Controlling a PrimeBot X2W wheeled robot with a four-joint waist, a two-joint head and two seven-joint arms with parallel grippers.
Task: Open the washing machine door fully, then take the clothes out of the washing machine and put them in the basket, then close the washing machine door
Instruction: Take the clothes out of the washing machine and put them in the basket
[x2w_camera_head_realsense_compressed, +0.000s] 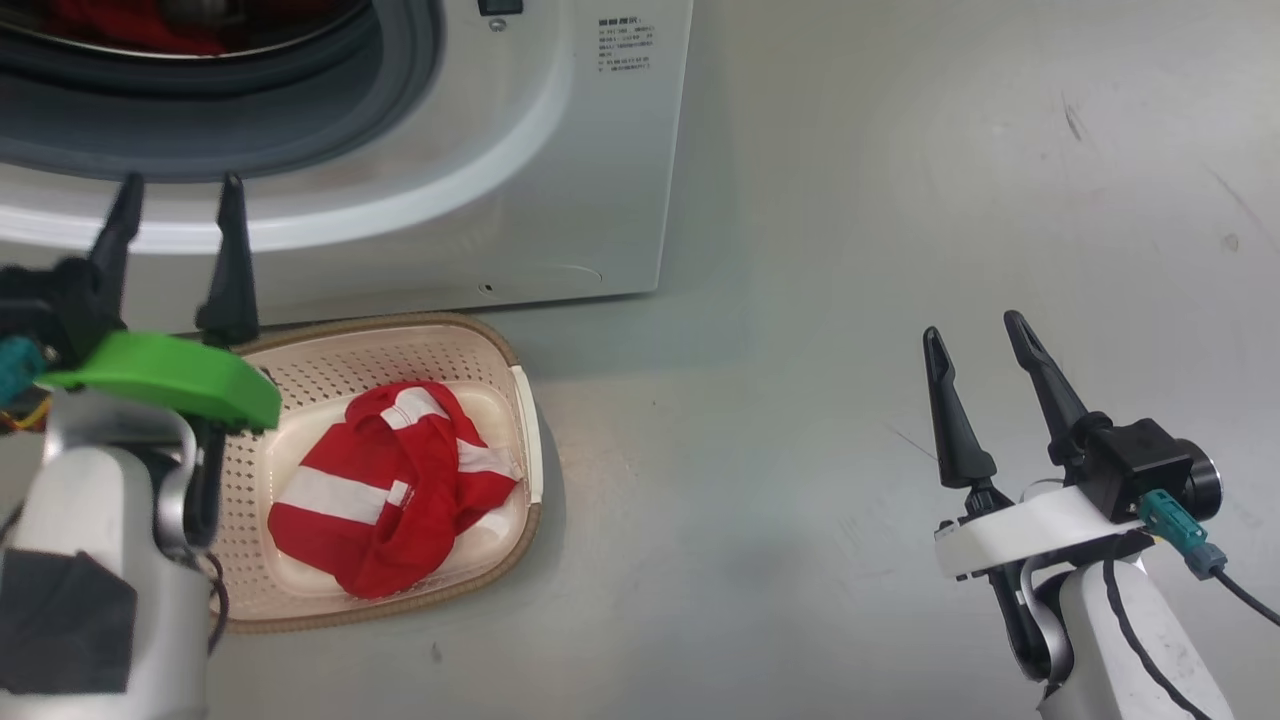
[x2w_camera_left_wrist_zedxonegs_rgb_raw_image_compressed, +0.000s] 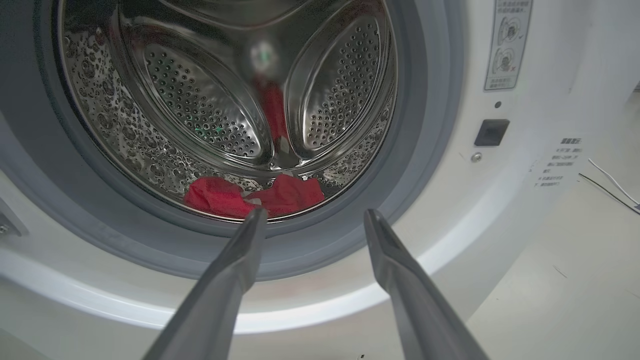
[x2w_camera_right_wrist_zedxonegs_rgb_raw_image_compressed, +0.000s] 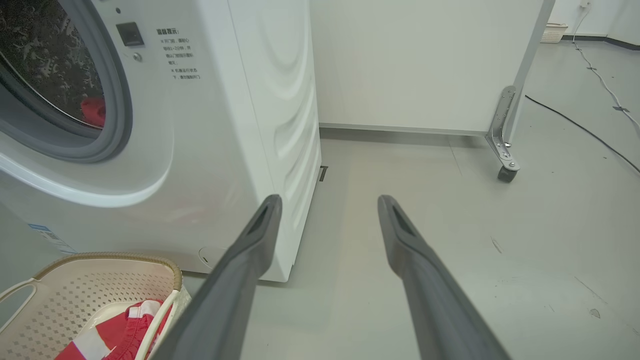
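The white washing machine (x2w_camera_head_realsense_compressed: 560, 150) stands with its drum mouth uncovered; its door is out of view. Red clothes (x2w_camera_left_wrist_zedxonegs_rgb_raw_image_compressed: 255, 196) lie at the bottom of the steel drum, just behind the grey gasket (x2w_camera_left_wrist_zedxonegs_rgb_raw_image_compressed: 425, 165). A red and white striped garment (x2w_camera_head_realsense_compressed: 390, 485) lies in the cream basket (x2w_camera_head_realsense_compressed: 525, 440) on the floor in front of the machine. My left gripper (x2w_camera_head_realsense_compressed: 178, 195) is open and empty, held above the basket's far end, pointing at the drum mouth. Over bare floor to the right, my right gripper (x2w_camera_head_realsense_compressed: 975, 328) is open and empty too.
A white panel on a castor foot (x2w_camera_right_wrist_zedxonegs_rgb_raw_image_compressed: 506, 170) stands behind and to the right of the machine. Cables (x2w_camera_right_wrist_zedxonegs_rgb_raw_image_compressed: 590, 132) run over the grey floor beyond it. The basket (x2w_camera_right_wrist_zedxonegs_rgb_raw_image_compressed: 100, 295) sits close to the machine's front.
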